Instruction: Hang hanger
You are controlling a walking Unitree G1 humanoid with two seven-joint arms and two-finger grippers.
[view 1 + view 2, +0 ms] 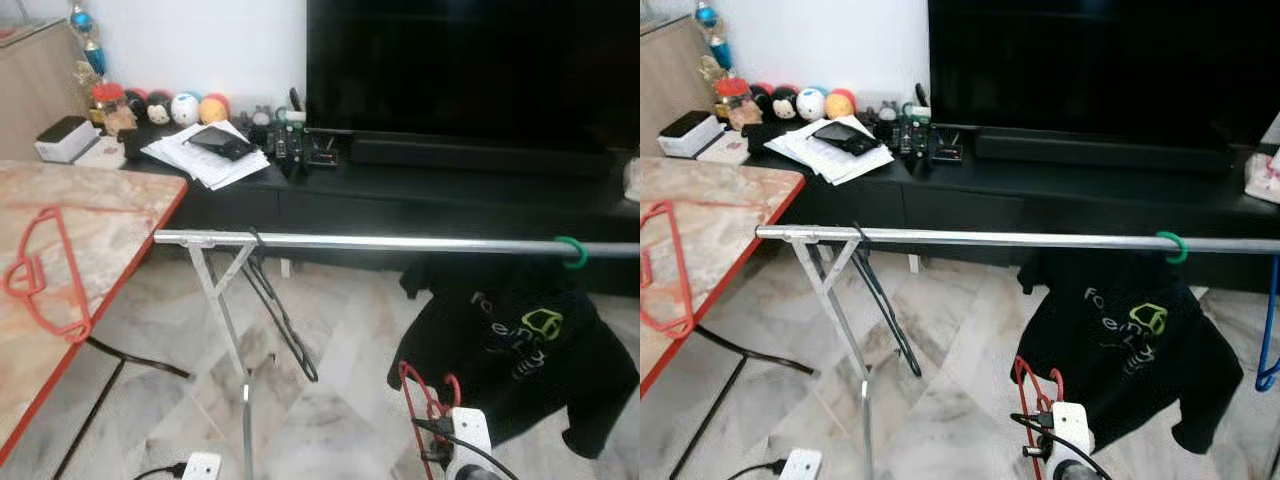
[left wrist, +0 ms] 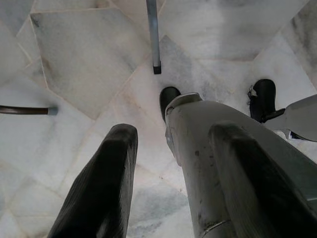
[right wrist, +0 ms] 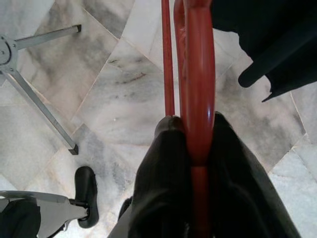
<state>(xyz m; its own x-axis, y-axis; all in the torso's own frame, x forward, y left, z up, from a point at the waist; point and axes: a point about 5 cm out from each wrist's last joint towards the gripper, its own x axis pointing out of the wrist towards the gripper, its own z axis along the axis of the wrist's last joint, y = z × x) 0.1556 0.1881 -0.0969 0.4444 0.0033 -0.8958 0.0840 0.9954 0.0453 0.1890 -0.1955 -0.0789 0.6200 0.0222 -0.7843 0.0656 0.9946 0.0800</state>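
The right gripper [image 3: 195, 148] is clamped on a glossy red plastic hanger [image 3: 198, 74], the left gripper [image 2: 173, 168] gapes apart, and the black T-shirt's [image 1: 520, 350] print is unreadable.

Marbled surface [image 1: 100, 215] with red edging at the robot's left, bearing a red hanger [image 1: 45, 270] laid flat near its edge. Pale marble floor [image 1: 340, 370] below, under a white part of the robot's left arm with a black cable. Steel rail [image 1: 400, 243] on splayed legs, holding a black hanger [image 1: 280, 310] and a green-hooked black shirt [image 1: 520, 350].
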